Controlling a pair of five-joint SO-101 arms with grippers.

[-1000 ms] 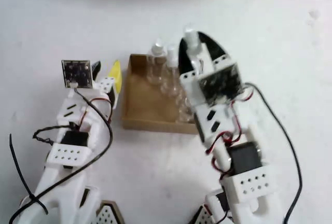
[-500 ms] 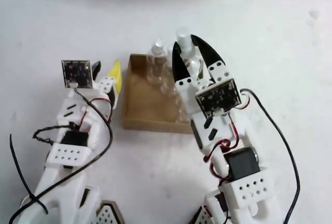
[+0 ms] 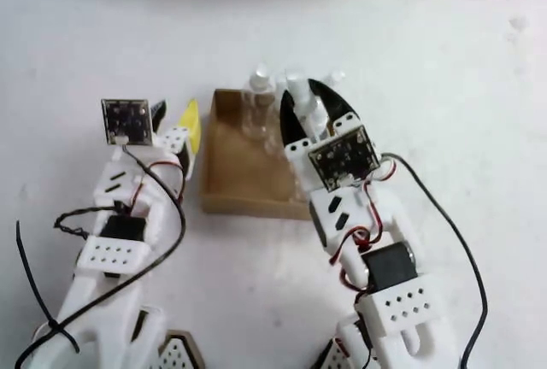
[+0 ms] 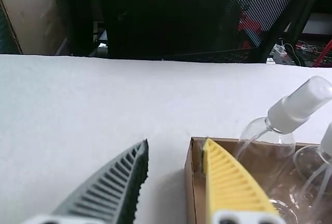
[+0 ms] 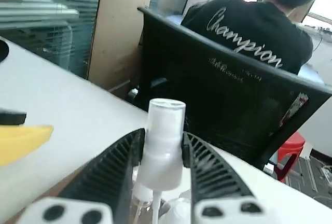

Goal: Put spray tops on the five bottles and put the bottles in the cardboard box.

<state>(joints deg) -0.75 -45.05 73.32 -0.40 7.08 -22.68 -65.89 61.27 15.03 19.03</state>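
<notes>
Right gripper (image 5: 163, 137) pinched a white-topped clear plastic spray bottle (image 5: 165, 120) by its neck at the brown cardboard box's (image 3: 238, 168) right edge; left gripper (image 4: 175, 145) gaped empty at its left wall, bare white table (image 3: 102, 44) beyond

No legible text, label or number on bottles (image 3: 256, 100), cardboard box (image 3: 232, 177) or surface (image 3: 102, 44). Left wrist camera board (image 3: 126, 120) and right wrist camera board (image 3: 344, 155): component markings too small to read.
</notes>
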